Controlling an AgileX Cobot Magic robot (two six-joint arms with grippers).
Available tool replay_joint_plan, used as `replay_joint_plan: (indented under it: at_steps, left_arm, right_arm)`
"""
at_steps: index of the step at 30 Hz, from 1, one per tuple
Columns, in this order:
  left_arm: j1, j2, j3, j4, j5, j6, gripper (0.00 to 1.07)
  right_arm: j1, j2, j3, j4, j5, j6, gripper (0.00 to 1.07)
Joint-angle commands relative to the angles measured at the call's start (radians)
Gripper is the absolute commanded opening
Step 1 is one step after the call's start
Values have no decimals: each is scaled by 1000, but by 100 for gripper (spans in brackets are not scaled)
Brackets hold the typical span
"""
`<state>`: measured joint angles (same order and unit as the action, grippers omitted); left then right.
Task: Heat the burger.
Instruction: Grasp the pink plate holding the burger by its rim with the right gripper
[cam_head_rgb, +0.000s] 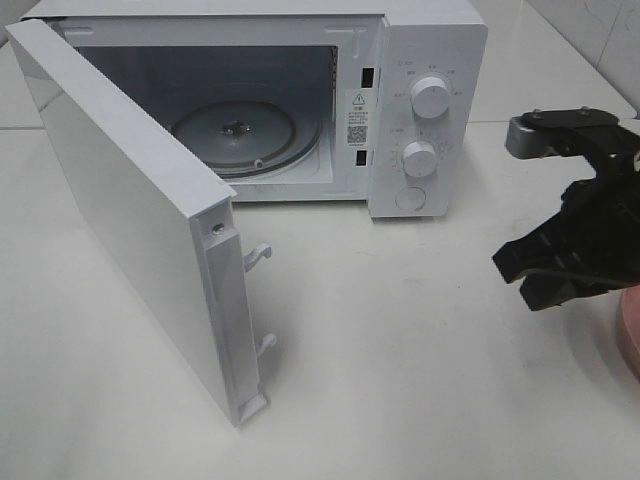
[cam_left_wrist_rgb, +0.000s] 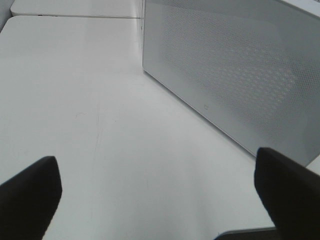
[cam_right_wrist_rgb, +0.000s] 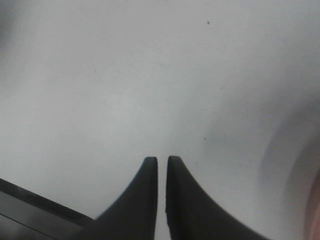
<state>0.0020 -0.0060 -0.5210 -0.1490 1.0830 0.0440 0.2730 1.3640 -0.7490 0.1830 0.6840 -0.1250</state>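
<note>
Exterior high view: a white box-shaped microwave oven (cam_head_rgb: 430, 60) stands along the far edge of the white surface (cam_head_rgb: 400, 380). Its flat white door (cam_head_rgb: 130, 200) is swung wide open toward the near left corner. Inside the bare cavity lies a round clear glass turntable (cam_head_rgb: 245, 135). Two white round knobs (cam_head_rgb: 432, 97) sit one above the other on the control panel, above a round white button (cam_head_rgb: 411, 198).

The burger shows in none of the views. Toward the right edge of the surface only the rim of a flat pinkish round plate (cam_head_rgb: 630, 340) is visible, cut off by the frame.

The black right claw (cam_head_rgb: 520, 280) hangs above the surface just beside that plate, nearer than the control panel. In the right wrist view its fingers (cam_right_wrist_rgb: 145, 200) stand all but together, a thin slit between them, clamped on nothing.

In the left wrist view the left claw (cam_left_wrist_rgb: 155, 160) is spread wide apart and empty above bare surface, near the door's dotted outer face.
</note>
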Motion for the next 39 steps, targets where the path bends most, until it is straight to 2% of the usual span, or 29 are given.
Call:
replay_joint_plan:
  at_steps: [1,2,4,5,6,7,8,9,10,11,12,13,14,21,30,39]
  left_arm:
    - [-3,-14,3,1,-13,0,99]
    - [-3,-14,3,1,-13,0,99]
    - [-3,-14,3,1,-13,0,99]
    - [-3,-14,3,1,-13,0,99]
    - [-3,-14,3,1,-13,0,99]
    - [-3,-14,3,1,-13,0,99]
    - [-3,-14,3,1,-13,0,99]
    - [-3,-14,3,1,-13,0,99]
    - [-3,-14,3,1,-13,0,99]
    - [-3,-14,3,1,-13,0,99]
    - [-3,-14,3,1,-13,0,99]
    - [-3,-14,3,1,-13,0,99]
    - [-3,-14,3,1,-13,0,99]
    - [-3,-14,3,1,-13,0,99]
    - [-3,-14,3,1,-13,0,99]
    - [-3,-14,3,1,-13,0,99]
  right_arm:
    - [-53,-42,-1,-65,47,9,15]
    - [-53,-42,-1,-65,47,9,15]
    - [-102,-77,-1,-123,66,30,29]
    - [-102,-77,-1,-123,66,30,29]
    - [-134,-95,-1,-162,76,42,45]
    - [-134,-95,-1,-162,76,42,45]
    - [-165,-107,-1,-205,76,48,62]
    - [-178,-109,-1,-218,76,49,71]
    - [-178,-109,-1,-218,76,49,71]
    - [-197,-109,1,-236,76,53,88]
    - [-203,-106,1,-239,72,57,95]
    - [-203,-106,1,-239,72,57,95]
    - [-205,-102,1,-264,67,59,103]
    - [-205,-49,1,-347,65,145,98]
    - [-214,74,1,-348,19,162,89]
    - [-214,185,1,-351,-30,174,87]
